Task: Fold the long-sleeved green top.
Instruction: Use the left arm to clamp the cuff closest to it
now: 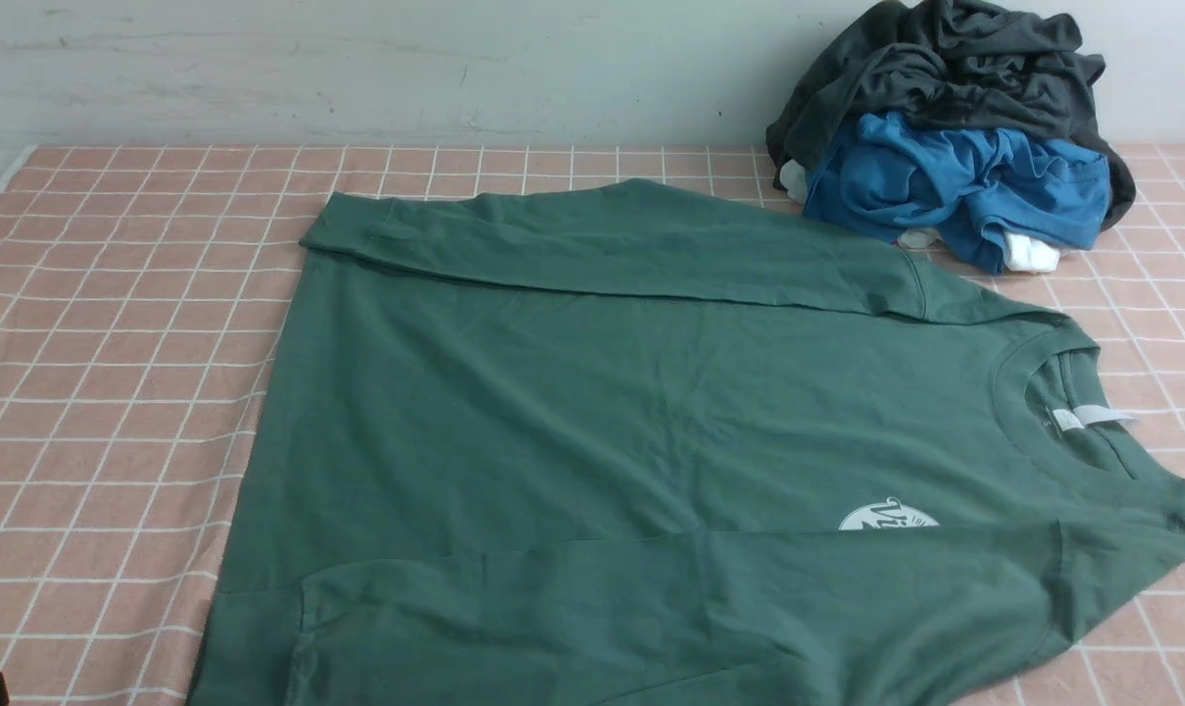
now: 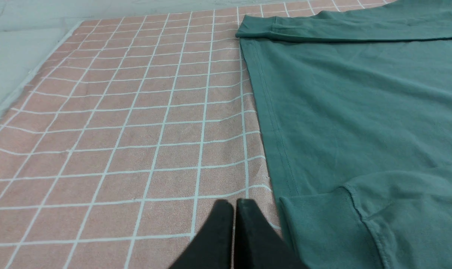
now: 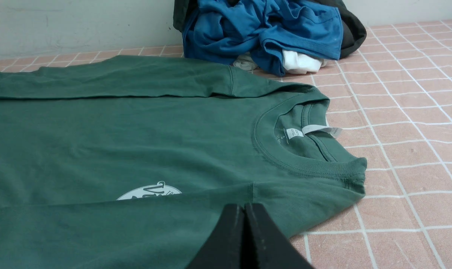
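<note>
Shows green top [image 1: 651, 412] flat mid-frame on counter [image 1: 112, 343], sleeves folded in. Shows left end effector [image 2: 234, 205] and right end effector [image 3: 244, 209] pinched together, empty. Best to open both, then grip near edge evenly.

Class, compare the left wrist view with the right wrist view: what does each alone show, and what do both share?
Left wrist only: the hem, a sleeve cuff, the left gripper, fingers shut. Right wrist only: the neck label, chest logo, blue garment, the right gripper, fingers shut. Both: the green long-sleeved top on the checked cloth.
</note>
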